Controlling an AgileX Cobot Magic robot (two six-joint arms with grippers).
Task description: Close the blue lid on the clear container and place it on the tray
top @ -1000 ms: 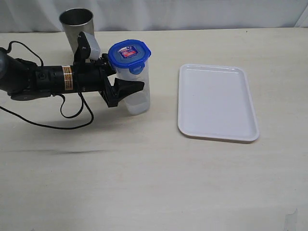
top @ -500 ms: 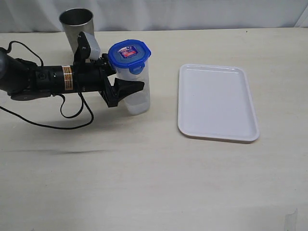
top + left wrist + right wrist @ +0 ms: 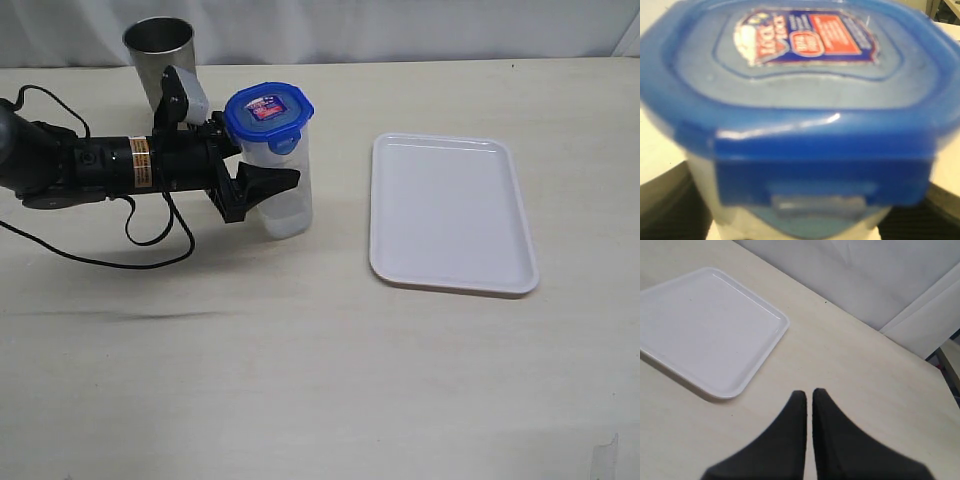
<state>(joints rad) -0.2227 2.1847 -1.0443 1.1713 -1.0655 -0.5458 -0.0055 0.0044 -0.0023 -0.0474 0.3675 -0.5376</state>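
Container [image 3: 288, 195], lid [image 3: 268, 110] seated on top, stands on the table [image 3: 300, 350] well apart from the tray [image 3: 450, 215], and we have the left gripper [image 3: 268, 170] clasped wide round its body to carry it over; right gripper [image 3: 806, 392] closed, empty.

My left arm [image 3: 110, 165] lies stretched almost flat, low over the tabletop [image 3: 300, 350], reaching in from the left side. My left hand [image 3: 280, 172] at its end is turned sideways, one finger on each side of the clear container [image 3: 288, 205], pressed against it. My right hand [image 3: 808, 393] hangs above the tabletop, its two dark fingers [image 3: 790, 440] closed together, holding nothing.
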